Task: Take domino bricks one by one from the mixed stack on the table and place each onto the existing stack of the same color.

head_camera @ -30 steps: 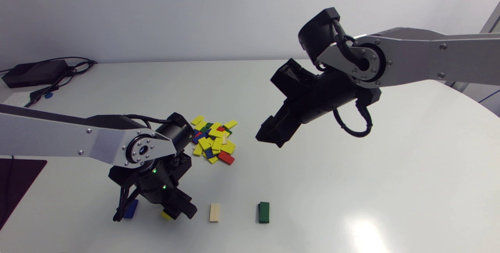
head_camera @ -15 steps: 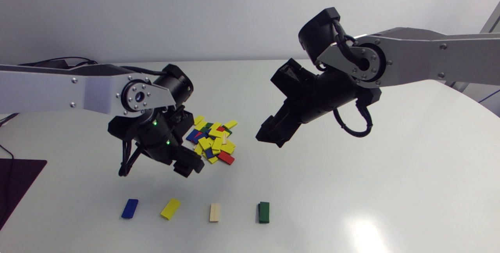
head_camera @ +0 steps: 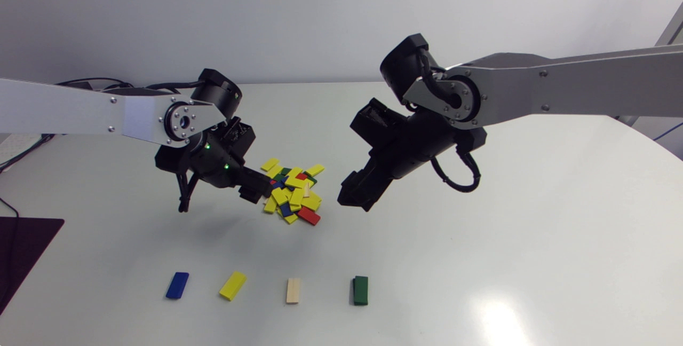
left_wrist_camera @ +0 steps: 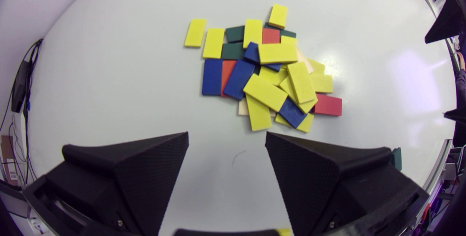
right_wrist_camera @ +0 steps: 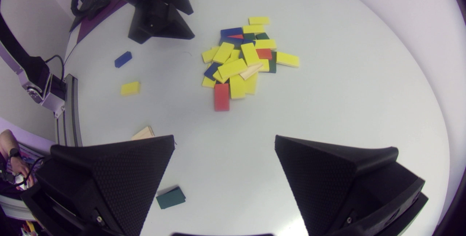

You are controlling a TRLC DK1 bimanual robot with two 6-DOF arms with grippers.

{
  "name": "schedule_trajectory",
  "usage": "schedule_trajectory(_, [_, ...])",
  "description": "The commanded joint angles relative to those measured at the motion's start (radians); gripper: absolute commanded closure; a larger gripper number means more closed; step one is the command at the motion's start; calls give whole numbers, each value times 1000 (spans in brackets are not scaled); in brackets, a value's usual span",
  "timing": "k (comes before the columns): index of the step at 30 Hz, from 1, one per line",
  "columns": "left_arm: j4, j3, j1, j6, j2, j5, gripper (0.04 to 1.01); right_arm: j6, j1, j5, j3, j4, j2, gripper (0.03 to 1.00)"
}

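Note:
The mixed pile of domino bricks point(head_camera: 292, 194), mostly yellow with blue, red, green and cream ones, lies mid-table. Along the front edge stand four stacks: blue point(head_camera: 177, 285), yellow point(head_camera: 233, 285), cream point(head_camera: 293, 290) and green point(head_camera: 360, 290). My left gripper point(head_camera: 255, 191) hovers at the pile's left edge. In the left wrist view it point(left_wrist_camera: 225, 145) is open and empty, with the pile point(left_wrist_camera: 265, 68) just ahead. My right gripper point(head_camera: 355, 199) hangs to the right of the pile. In its own view it point(right_wrist_camera: 224, 145) is also open and empty, and a red brick point(right_wrist_camera: 221, 97) is the nearest of the pile.
A black box with cables point(left_wrist_camera: 20, 83) sits at the table's far left corner. A dark mat point(head_camera: 21, 244) lies at the left edge. In the right wrist view the green stack point(right_wrist_camera: 171, 197) lies under the gripper and the cream stack point(right_wrist_camera: 143, 133) beside one finger.
My left gripper opened, left a yellow brick on the yellow stack, then rose and moved back to the pile's left edge. My right arm shifted a little left toward the pile.

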Motion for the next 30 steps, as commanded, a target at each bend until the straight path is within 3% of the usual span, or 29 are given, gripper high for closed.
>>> schedule_trajectory(1, [31,-14,-11,79,45,21,284,-25,7,-4,33,-7,14,69])
schedule_trajectory(5, [90,-17,-9,230,79,66,284,-37,1,-4,22,-18,3,69])
schedule_trajectory(9, [83,-23,-3,362,97,121,270,-49,-16,-4,-3,-18,-17,69])
schedule_trajectory(18, [75,-13,22,588,108,176,152,-66,-34,-7,-27,-18,-21,67])
schedule_trajectory(23, [77,27,29,641,154,190,138,-74,-45,-8,-30,-18,-21,69])
schedule_trajectory(30, [60,96,29,646,197,212,125,-78,-57,-11,-29,-16,-17,69])
